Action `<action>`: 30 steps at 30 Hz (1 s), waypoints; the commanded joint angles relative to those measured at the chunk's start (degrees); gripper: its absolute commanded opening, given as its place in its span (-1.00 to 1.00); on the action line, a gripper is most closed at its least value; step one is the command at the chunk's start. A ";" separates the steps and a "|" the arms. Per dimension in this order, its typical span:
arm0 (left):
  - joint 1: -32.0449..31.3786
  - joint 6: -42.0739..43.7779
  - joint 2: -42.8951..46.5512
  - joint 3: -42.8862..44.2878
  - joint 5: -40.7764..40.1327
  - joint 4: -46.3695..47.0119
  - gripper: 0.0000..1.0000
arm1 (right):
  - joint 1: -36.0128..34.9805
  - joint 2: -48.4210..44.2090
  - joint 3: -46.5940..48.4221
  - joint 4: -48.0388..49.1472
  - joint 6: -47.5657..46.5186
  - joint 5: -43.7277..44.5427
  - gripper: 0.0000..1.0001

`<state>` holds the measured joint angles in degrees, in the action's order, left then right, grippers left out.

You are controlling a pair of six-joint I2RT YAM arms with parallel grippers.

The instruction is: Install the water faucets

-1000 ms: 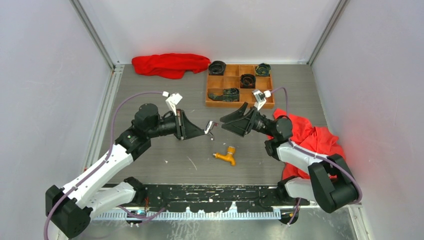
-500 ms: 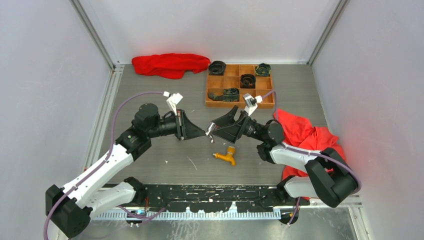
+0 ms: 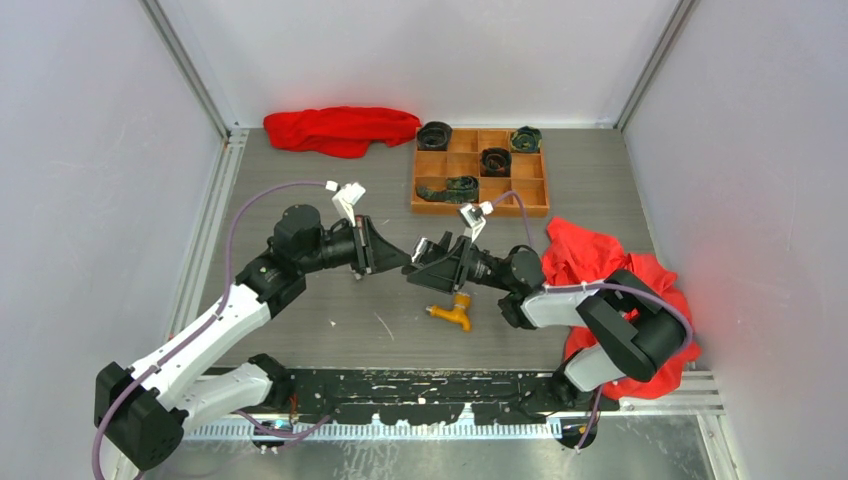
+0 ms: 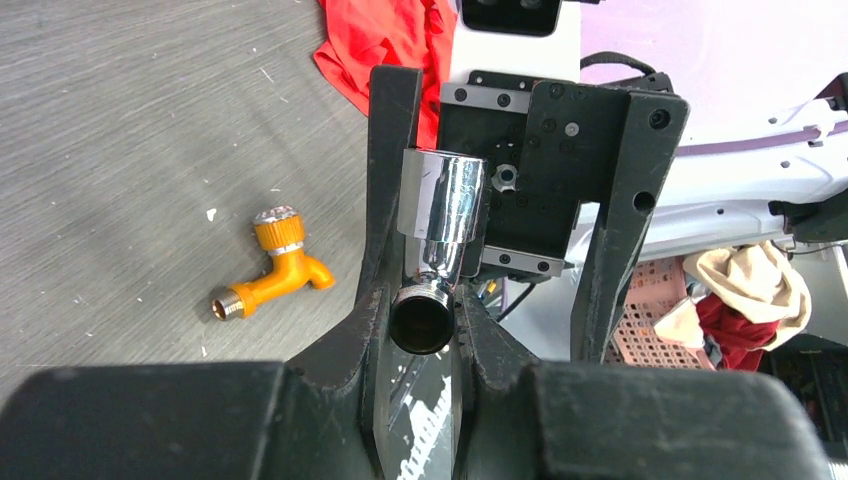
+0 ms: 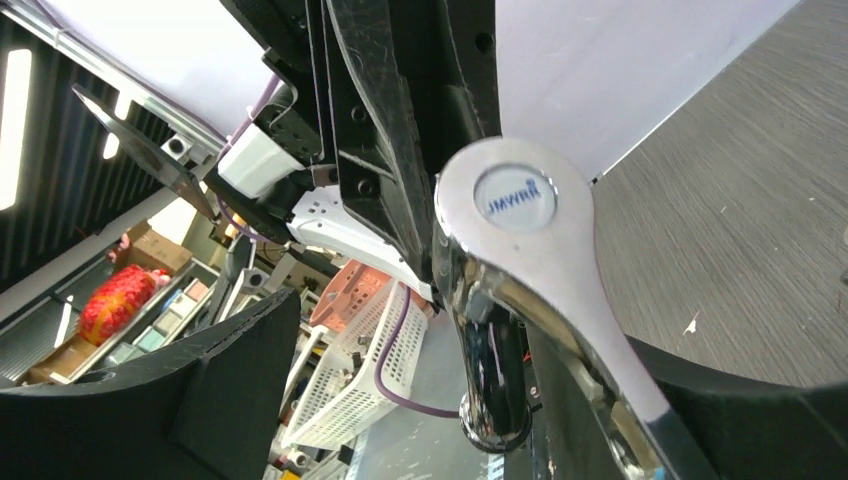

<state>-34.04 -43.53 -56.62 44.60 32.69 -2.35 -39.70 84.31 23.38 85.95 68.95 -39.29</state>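
table (image 3: 330, 190): right jaws now around silver faucet (image 4: 440, 215)

You're looking at a mirror-chrome silver faucet (image 4: 440, 215). Its handle cap (image 5: 513, 197) is pale with blue lettering. The orange-yellow faucet (image 3: 452, 312) has a silvery knurled top. The table (image 3: 300, 180) is grey with a fine streaky grain and white flecks. The tray (image 3: 466, 142) is orange-brown wood, and the rolled items (image 3: 434, 135) in it read black-green. The back cloth (image 3: 340, 128) and right cloth (image 3: 610, 270) are both plain bright red. The left arm (image 3: 215, 325) is white with black joints, and its cable (image 3: 240, 210) is purple.
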 commanded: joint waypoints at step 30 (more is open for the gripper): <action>0.28 0.47 1.43 2.76 -1.77 1.69 -1.00 | -1.81 -6.25 -4.02 10.98 -7.59 10.49 0.58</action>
<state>-34.00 -43.46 -56.49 44.99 31.00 -2.81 -41.15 80.25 17.34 86.06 64.05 -31.11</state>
